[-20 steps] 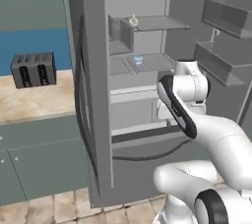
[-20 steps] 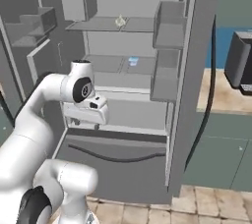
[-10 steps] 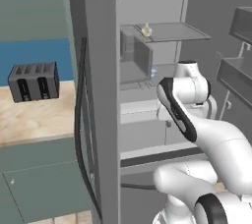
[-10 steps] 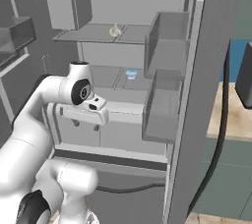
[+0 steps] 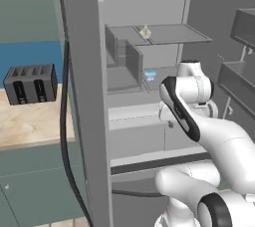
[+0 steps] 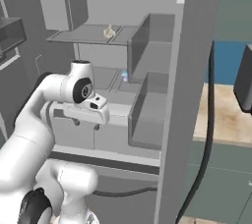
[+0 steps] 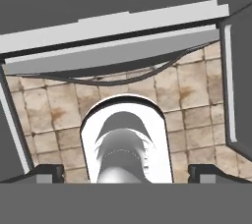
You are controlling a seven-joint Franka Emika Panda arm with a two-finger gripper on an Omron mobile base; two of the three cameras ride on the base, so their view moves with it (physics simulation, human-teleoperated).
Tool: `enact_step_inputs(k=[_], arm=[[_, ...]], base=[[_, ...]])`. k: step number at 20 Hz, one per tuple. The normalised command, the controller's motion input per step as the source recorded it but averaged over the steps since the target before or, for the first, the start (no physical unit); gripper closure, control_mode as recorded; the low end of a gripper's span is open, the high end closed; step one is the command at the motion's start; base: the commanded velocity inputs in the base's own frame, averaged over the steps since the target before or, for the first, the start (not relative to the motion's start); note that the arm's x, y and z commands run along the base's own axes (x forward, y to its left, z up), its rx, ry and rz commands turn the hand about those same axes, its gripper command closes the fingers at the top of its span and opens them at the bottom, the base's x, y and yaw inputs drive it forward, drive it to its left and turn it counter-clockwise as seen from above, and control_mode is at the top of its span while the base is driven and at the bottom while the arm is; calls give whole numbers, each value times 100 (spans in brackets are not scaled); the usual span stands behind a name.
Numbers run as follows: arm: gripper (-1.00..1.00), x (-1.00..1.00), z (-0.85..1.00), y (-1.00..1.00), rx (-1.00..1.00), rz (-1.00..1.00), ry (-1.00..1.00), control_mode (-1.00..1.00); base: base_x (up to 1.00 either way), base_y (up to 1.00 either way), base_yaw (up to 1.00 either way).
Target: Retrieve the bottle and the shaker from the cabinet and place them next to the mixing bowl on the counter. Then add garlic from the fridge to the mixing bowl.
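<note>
The grey fridge (image 5: 82, 96) stands open in front of me, a black handle (image 5: 64, 121) running down its door edge. A small pale garlic (image 5: 145, 32) (image 6: 109, 32) sits on the top glass shelf. My gripper (image 6: 86, 124) hangs in front of the lower shelves, well below the garlic, and points down. In the hand view its fingertips (image 7: 49, 173) stand wide apart, open and empty over the tiled floor. Beside the fridge runs the beige counter (image 5: 30, 121) (image 6: 226, 115), with a grey-green wall cabinet (image 5: 30, 7) above it. Bottle, shaker and mixing bowl are out of view.
A dark toaster (image 5: 30, 84) stands on the counter next to the fridge. A small blue item (image 5: 149, 75) lies on the middle shelf. Door bins (image 5: 239, 84) jut out on the open door, and inner dividers (image 6: 147, 95) wall off the shelves.
The whole picture has shifted: the base has driven closer, so the fridge interior looms larger and nearer. The gripper stays open and low in front of the shelves.
</note>
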Motion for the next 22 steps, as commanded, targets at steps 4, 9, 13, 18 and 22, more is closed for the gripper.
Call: enact_step_inputs(k=[4,9,13,18,22], arm=[[-100,0,0,0,0,0,0,100],[-100,0,0,0,0,0,0,-100],[-100,1,6,-2,0,4,-12,-100],[-100,8,60,-30,-4,6,-54,-100],[-100,29,93,-29,0,0,-53,-100]], base=[[54,54,0],[16,10,0],[0,0,0],[0,0,0],[0,0,0]])
